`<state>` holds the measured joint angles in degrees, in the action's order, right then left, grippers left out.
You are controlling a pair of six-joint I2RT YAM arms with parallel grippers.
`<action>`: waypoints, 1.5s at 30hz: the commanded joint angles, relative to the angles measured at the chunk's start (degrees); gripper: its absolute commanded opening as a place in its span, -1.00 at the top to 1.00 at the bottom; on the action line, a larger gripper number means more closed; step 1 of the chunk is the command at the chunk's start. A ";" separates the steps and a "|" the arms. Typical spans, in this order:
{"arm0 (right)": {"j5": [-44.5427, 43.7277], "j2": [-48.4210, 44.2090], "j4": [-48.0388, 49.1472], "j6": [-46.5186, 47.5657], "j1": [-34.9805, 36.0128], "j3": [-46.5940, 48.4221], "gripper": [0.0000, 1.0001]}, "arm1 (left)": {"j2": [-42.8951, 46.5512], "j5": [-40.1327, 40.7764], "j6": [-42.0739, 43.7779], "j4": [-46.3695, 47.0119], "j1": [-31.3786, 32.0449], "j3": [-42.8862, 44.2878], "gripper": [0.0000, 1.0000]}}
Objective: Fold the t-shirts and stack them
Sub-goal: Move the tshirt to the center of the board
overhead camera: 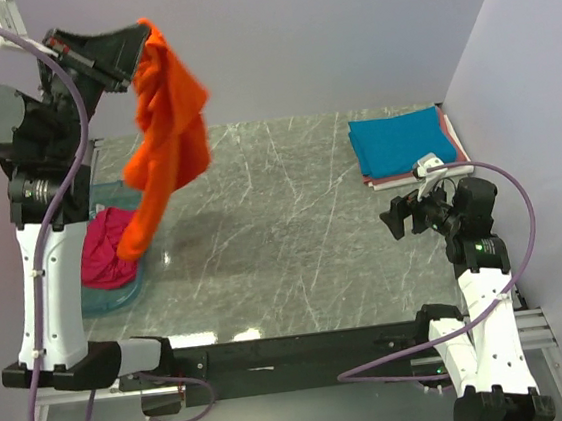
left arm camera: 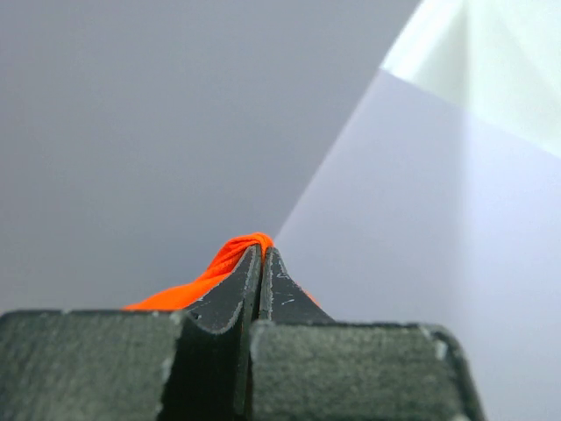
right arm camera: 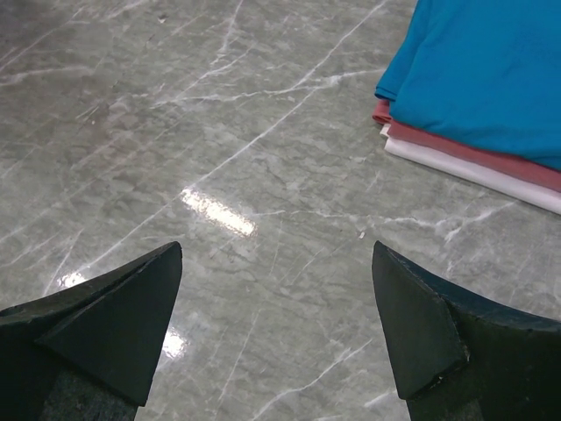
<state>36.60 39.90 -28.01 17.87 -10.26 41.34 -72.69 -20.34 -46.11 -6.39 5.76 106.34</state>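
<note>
A bright orange t-shirt (overhead camera: 165,142) hangs bunched from my left gripper (overhead camera: 145,36), which is raised high at the back left and shut on its top fold (left arm camera: 235,253). Its lower end dangles down to the blue tub (overhead camera: 104,297). A magenta t-shirt (overhead camera: 104,247) lies crumpled in that tub. At the back right sits a folded stack with a teal t-shirt (overhead camera: 399,141) on top, a pink one (right arm camera: 473,153) under it and a white one (right arm camera: 473,173) at the bottom. My right gripper (right arm camera: 276,254) hovers open over bare table, just in front of the stack.
The grey marble table (overhead camera: 294,239) runs from the tub to the stack. Purple-grey walls close in behind and on the right. The arm bases and a black rail (overhead camera: 296,350) line the near edge.
</note>
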 commanded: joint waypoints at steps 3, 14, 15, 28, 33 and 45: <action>-0.74 0.18 2.35 -0.03 0.07 0.67 -0.89 | -3.95 0.30 1.19 3.67 6.10 11.68 0.99; -1.18 0.35 2.43 0.06 0.07 0.49 -0.89 | -1.15 -7.51 -2.67 8.50 9.62 -3.40 0.99; -1.09 0.35 2.43 -0.03 0.07 0.58 -0.89 | -0.62 -8.22 -2.76 9.20 9.80 -8.30 0.99; -0.31 1.05 2.26 1.11 0.07 0.41 -0.89 | -0.61 -5.45 15.76 -8.14 19.45 -42.36 -0.06; 3.56 2.20 0.50 3.31 0.07 0.41 -0.89 | 5.77 19.06 26.41 -13.47 23.33 -44.02 -0.46; -1.17 -0.88 6.65 -2.83 -0.02 -0.30 -0.90 | 31.44 36.33 29.85 -10.57 23.24 -62.74 -0.99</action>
<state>38.37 39.77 -25.41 17.74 -10.26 40.73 -43.86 10.98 -18.63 -17.17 28.91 47.81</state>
